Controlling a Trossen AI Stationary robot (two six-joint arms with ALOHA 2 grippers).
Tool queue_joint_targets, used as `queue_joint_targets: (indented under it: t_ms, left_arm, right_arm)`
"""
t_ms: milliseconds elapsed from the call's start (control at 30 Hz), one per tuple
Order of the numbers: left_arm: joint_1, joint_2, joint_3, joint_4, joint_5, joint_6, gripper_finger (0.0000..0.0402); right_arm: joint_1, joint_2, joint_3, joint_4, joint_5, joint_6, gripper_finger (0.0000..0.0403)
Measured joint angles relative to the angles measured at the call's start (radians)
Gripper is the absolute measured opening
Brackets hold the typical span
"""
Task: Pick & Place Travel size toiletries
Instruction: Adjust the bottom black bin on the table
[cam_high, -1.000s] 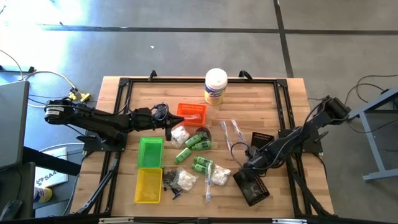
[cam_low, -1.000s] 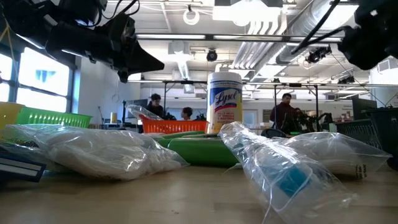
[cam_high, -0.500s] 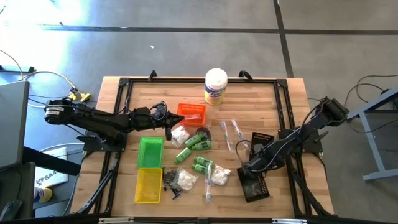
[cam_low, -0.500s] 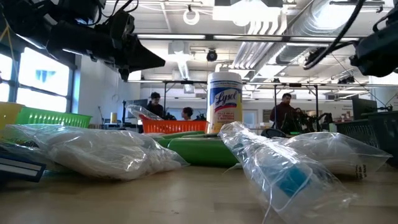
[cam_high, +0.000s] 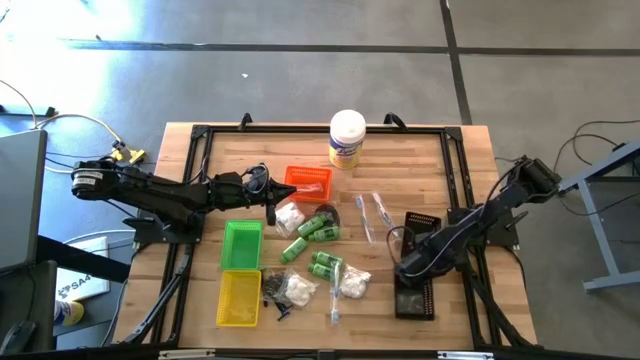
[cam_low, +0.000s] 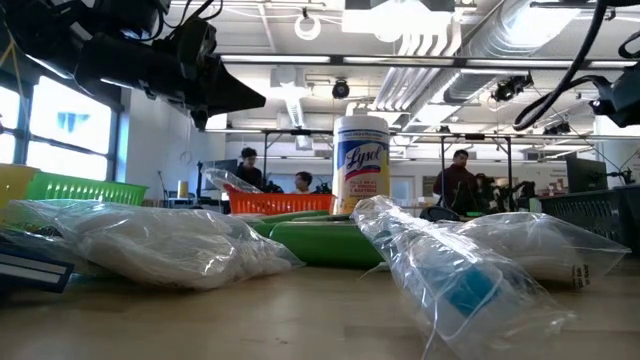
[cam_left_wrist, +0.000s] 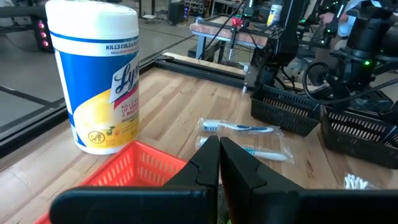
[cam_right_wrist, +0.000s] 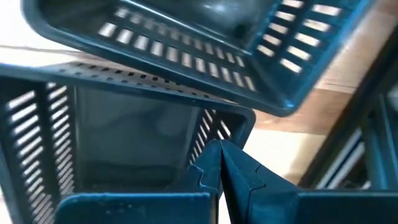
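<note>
Wood-plank surface (cam_high: 420, 160), toiletries clustered at centre to 6 o'clock: about five small green plastic bottles (cam_high: 322, 229), three clear bags of white fluffy bits (cam_high: 290, 217), three clear-wrapped toothbrushes (cam_high: 379, 210), small black pieces (cam_high: 273, 288). Five slotted trays: orange (cam_high: 309, 178), green (cam_high: 241, 244), yellow (cam_high: 240, 298), two black (cam_high: 416, 296) at 4 o'clock. One white cylinder canister (cam_high: 347, 137) at 12. Left gripper (cam_high: 270, 216) at 9, fingers pressed together, empty. Right gripper (cam_high: 404, 270) over black trays, fingers pressed together.

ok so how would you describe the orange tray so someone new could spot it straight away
Start from the tall white wipes canister with the yellow label at the far edge of the wooden table. Just in front of it, toward the left arm, sits the orange tray. It is the only orange basket; the others are green, yellow and black.
</note>
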Motion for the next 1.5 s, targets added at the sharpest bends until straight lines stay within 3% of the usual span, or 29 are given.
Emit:
queue_joint_targets:
  t_ms: [300,567,1100,1500]
  left_arm:
    - [0.0,0.0,0.0,-0.01,0.001,0.0,0.0007]
    - [0.0,0.0,0.0,-0.014,0.002,0.0,0.0007]
    - [0.0,0.0,0.0,-0.015,0.003,0.0,0.0007]
    - [0.0,0.0,0.0,0.004,0.0,0.022,0.0007]
  right_arm:
    - [0.018,0.0,0.0,-0.096,-0.017,-0.006,0.0002]
    - [0.018,-0.001,0.0,-0.092,0.037,-0.036,0.0002]
    - [0.05,-0.028,0.0,0.265,-0.048,-0.049,0.0002]
    - [0.135,-0.017,0.0,0.269,-0.09,0.082,0.0002]
